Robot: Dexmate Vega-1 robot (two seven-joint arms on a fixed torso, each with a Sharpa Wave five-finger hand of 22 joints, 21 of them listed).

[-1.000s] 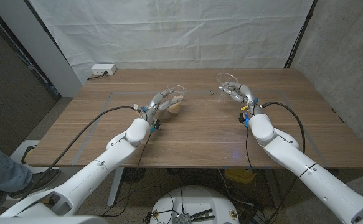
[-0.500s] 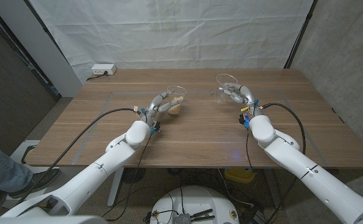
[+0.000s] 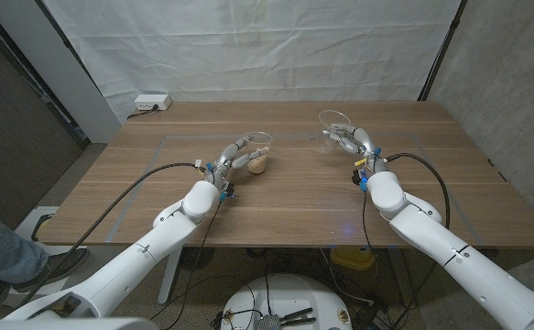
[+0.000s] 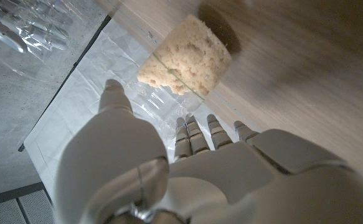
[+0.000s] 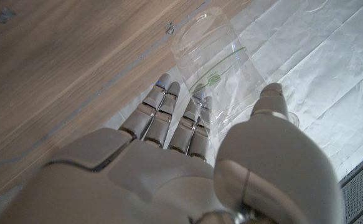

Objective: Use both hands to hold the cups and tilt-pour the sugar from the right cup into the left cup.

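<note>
My left hand [image 3: 233, 154] is open beside the left clear plastic cup [image 3: 258, 152], which holds a heap of tan sugar [image 3: 257, 164] and sits low near the table's middle. In the left wrist view, my left hand [image 4: 187, 168] has its fingers open beside the cup [image 4: 169, 93], and the sugar [image 4: 185, 60] lies packed at its bottom end. My right hand [image 3: 351, 140] holds the right clear cup [image 3: 334, 123], a little to the right at the back. The right wrist view shows that cup [image 5: 215, 59] with nothing in it, between the thumb and fingers of my right hand [image 5: 187, 162].
A white power strip [image 3: 150, 103] lies on the wooden table's [image 3: 285, 206] far left corner. White cloth [image 3: 248, 46] hangs behind the table. A person's leg and shoe [image 3: 10, 252] stand at the left edge, beside the table.
The left cup has dropped slightly and its sugar sits a little lower in the picture. The right hand and its cup have barely moved.
</note>
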